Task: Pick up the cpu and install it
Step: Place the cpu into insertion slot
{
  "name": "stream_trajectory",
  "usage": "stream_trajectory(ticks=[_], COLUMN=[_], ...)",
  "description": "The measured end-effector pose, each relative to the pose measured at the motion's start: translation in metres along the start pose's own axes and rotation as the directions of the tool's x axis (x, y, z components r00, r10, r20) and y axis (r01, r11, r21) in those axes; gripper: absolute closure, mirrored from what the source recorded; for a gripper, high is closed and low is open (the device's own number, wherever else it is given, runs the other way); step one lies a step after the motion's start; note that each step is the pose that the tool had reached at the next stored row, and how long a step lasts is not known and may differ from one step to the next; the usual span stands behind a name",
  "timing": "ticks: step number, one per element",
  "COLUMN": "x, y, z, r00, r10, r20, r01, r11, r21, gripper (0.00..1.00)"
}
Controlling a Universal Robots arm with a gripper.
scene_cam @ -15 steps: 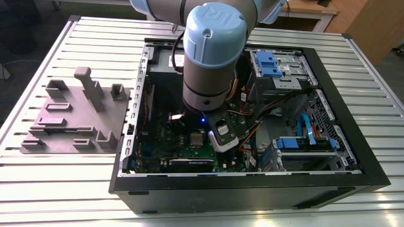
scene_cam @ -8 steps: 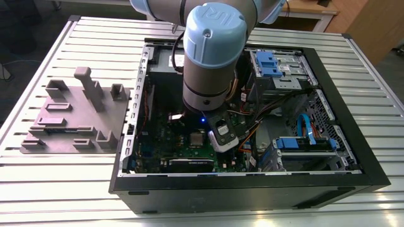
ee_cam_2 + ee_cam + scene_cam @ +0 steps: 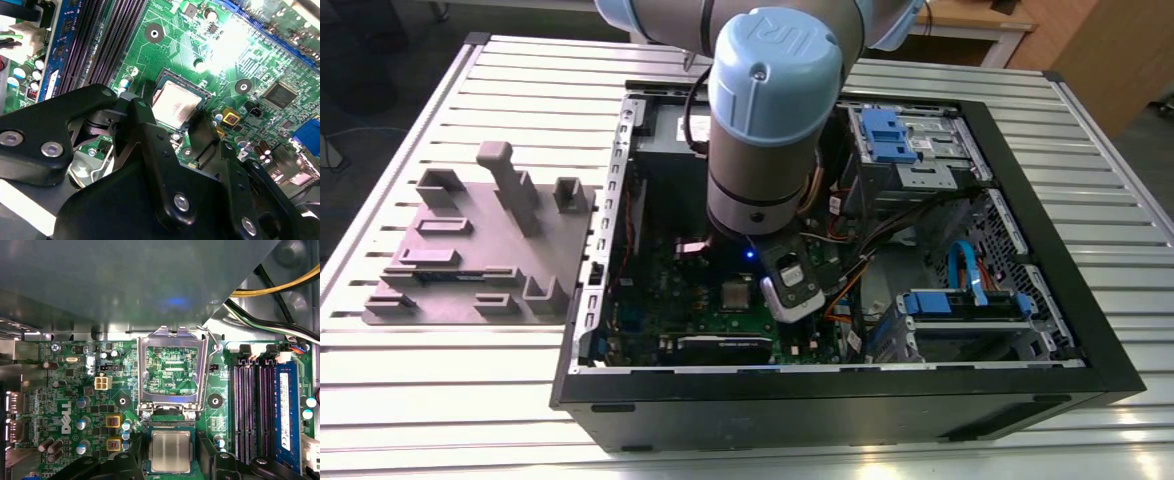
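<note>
The cpu [image 3: 170,450], a small square chip with a silvery top, lies flat in the motherboard socket; it is also seen in the second wrist view [image 3: 175,103] and as a pale square in the exterior view [image 3: 736,293]. My gripper [image 3: 170,464] hangs just over it, closed on the chip, with one black finger [image 3: 131,463] on each side of it. The fingers [image 3: 144,131] straddle the chip, pressing on its edges. The socket's metal load plate [image 3: 171,369] is swung open beside the chip.
The arm reaches down into an open black computer case [image 3: 854,400] on a slatted metal table. Black memory slots [image 3: 247,410], cables [image 3: 280,287] and blue drive bays [image 3: 961,305] crowd the socket. A grey fixture block [image 3: 480,245] stands at the exterior view's left.
</note>
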State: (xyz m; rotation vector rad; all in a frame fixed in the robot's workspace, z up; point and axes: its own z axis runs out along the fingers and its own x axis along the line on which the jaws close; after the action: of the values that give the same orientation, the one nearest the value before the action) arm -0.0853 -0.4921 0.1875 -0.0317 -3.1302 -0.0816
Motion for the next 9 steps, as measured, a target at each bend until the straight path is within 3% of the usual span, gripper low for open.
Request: stream_trajectory(ticks=[9], x=[0.0000], y=[0.0001], z=[-0.0018], r00=[1.0000], r10=[0.000], r20=[0.0000], r01=[0.000], r11=[1.0000], r21=[0.0000], gripper=[0.46])
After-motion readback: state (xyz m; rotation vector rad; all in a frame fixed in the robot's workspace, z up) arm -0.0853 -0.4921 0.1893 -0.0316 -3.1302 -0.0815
